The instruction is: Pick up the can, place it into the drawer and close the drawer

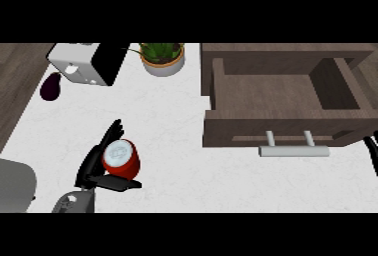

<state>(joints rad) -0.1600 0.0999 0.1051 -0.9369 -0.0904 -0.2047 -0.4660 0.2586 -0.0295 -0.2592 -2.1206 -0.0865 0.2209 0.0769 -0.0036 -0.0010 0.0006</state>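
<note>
A red can (125,165) with a pale lid stands upright on the white counter (184,175) at the lower left. My left hand (94,162) is right against it. The straight fingers (108,137) run along the can's left side, and the thumb (118,183) lies across its near side. The hand is open, with the can between fingers and thumb. At the right, the wooden drawer (221,90) is pulled open with nothing visible inside; its metal handle (293,150) faces me. A thin black sliver of my right hand (372,155) shows at the right edge.
At the back left are a white and black toaster (85,62) and a dark eggplant (51,86). A potted plant (162,57) stands just left of the drawer's cabinet. A grey object (15,185) sits at the lower left edge.
</note>
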